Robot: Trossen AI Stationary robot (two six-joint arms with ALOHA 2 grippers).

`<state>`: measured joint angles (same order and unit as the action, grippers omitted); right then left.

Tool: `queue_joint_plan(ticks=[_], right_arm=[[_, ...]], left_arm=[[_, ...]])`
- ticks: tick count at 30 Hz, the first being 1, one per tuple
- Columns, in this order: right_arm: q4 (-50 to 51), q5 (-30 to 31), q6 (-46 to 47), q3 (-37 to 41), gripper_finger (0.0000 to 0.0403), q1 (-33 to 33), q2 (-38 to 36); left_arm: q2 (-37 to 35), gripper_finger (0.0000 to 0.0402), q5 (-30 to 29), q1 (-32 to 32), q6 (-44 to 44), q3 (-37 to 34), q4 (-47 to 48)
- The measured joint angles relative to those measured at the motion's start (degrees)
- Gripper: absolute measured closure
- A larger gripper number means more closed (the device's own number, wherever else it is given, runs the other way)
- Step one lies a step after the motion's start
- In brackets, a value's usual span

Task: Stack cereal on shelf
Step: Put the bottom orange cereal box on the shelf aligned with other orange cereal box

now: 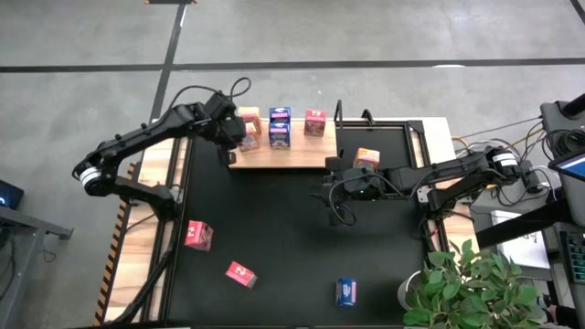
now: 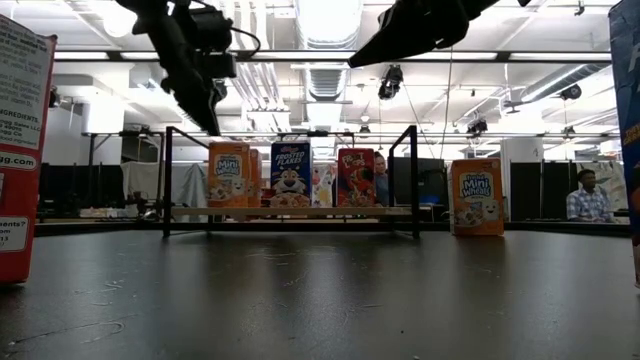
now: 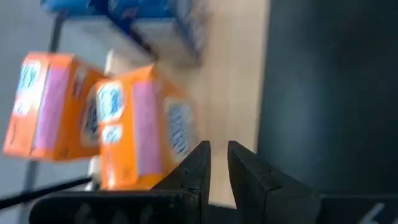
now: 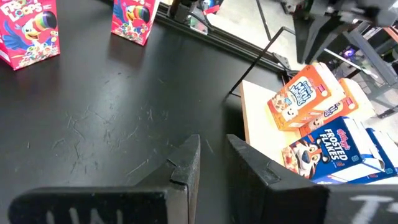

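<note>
Five boxes [image 1: 280,128] stand on the shelf [image 1: 283,155] — four lie apart on the mat [image 1: 283,238].
</note>
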<state>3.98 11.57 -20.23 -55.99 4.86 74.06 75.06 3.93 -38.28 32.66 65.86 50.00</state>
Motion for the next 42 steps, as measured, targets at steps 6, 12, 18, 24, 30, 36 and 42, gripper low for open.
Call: queue_joint_plan(ticks=[6, 12, 18, 24, 30, 36, 42], right_arm=[[0.03, 0.00, -0.56, 0.00, 0.0335, 0.00, 0.00], [0.01, 0.00, -0.72, 0.00, 0.0335, 0.00, 0.00], [0.03, 0.00, -0.81, 0.00, 0.0335, 0.00, 0.00], [0.03, 0.00, -1.22, 0.00, 0.0335, 0.00, 0.00], [0.03, 0.00, -1.08, 0.00, 0.0335, 0.00, 0.02], [0.03, -0.01, 0.13, 0.00, 0.0335, 0.00, 0.02], [0.03, 0.00, 0.11, 0.00, 0.0335, 0.00, 0.02]], left_arm=[[0.10, 0.0363, -6.55, -0.04, 0.32, -0.67, -1.14], [1.25, 0.0363, -8.47, -0.14, 1.08, -0.68, -1.41], [3.03, 0.0363, -10.27, -0.17, 1.14, -0.74, -1.96], [3.05, 0.0363, -10.41, -0.17, 1.06, -0.74, -2.19], [2.61, 0.0363, -7.16, 0.19, 0.84, 1.00, -2.00], [1.71, 0.0363, -8.11, -0.32, 1.11, 5.35, -2.57], [2.06, 0.0363, -9.51, -2.67, 1.90, 3.55, -3.76]])
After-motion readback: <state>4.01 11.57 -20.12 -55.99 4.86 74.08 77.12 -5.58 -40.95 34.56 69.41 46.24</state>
